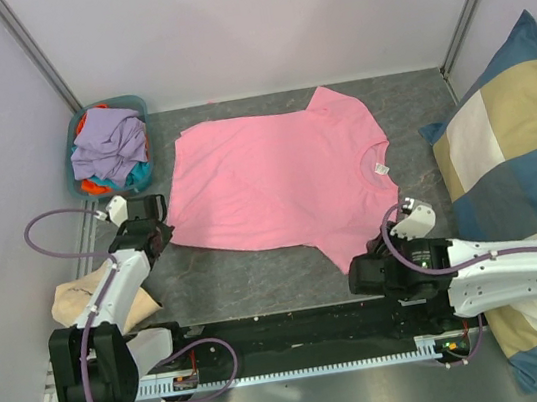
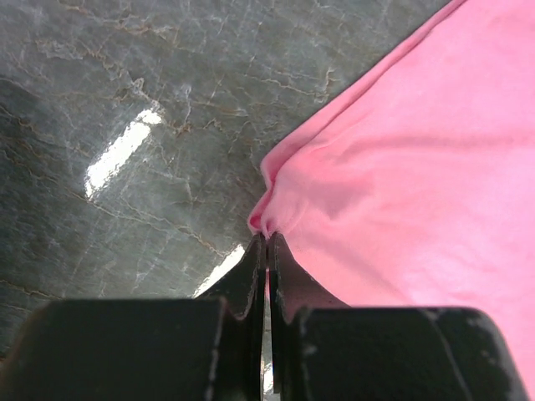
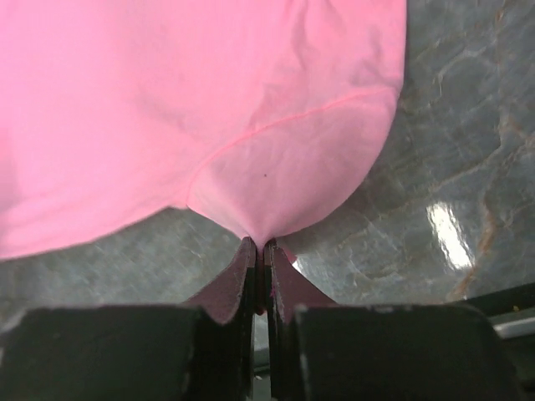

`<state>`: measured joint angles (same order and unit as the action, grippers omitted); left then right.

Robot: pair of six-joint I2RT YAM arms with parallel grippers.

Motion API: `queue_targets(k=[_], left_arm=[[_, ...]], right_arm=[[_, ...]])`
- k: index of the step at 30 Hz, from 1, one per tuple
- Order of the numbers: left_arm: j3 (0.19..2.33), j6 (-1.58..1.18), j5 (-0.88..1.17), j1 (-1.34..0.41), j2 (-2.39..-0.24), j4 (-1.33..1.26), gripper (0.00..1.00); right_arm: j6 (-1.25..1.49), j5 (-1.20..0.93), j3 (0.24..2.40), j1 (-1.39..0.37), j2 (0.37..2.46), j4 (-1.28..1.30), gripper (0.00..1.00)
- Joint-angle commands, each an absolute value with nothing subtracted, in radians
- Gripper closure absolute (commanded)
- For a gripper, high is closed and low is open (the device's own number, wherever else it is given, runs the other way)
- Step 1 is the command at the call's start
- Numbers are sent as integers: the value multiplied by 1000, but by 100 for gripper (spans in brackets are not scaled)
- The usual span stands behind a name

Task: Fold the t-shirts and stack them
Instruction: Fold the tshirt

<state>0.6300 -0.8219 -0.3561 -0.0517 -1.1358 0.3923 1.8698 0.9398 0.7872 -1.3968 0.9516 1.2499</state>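
A bright pink t-shirt [image 1: 276,180] lies spread flat on the grey table, its neck with a white label [image 1: 381,169] toward the right. My left gripper [image 1: 159,234] is shut on the shirt's near-left hem corner [image 2: 266,219], the cloth puckered at the fingertips. My right gripper [image 1: 358,270] is shut on the near sleeve's edge [image 3: 276,192], the fabric drawn to a point between the jaws. More t-shirts, lavender [image 1: 113,138], teal and orange, sit heaped in a basket at the back left.
The teal basket [image 1: 71,155] stands at the table's back left corner. A large blue-and-cream checked cushion [image 1: 521,163] lies along the right side. A beige cloth [image 1: 76,300] sits beside the left arm's base. Grey marble tabletop [image 2: 125,125] shows around the shirt.
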Motion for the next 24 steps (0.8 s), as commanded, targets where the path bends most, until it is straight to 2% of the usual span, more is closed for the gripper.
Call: queue_targets(k=[1, 16, 24], left_arm=[[680, -773, -364, -46, -1112, 393, 98], [827, -764, -334, -43, -1218, 374, 98], [865, -749, -324, -43, -1253, 362, 98]], right_arm=[[1876, 1077, 885, -1349, 919, 1423, 100], [1711, 1224, 1038, -1183, 985, 1425, 100], [1250, 1134, 1080, -1045, 1097, 1103, 100]])
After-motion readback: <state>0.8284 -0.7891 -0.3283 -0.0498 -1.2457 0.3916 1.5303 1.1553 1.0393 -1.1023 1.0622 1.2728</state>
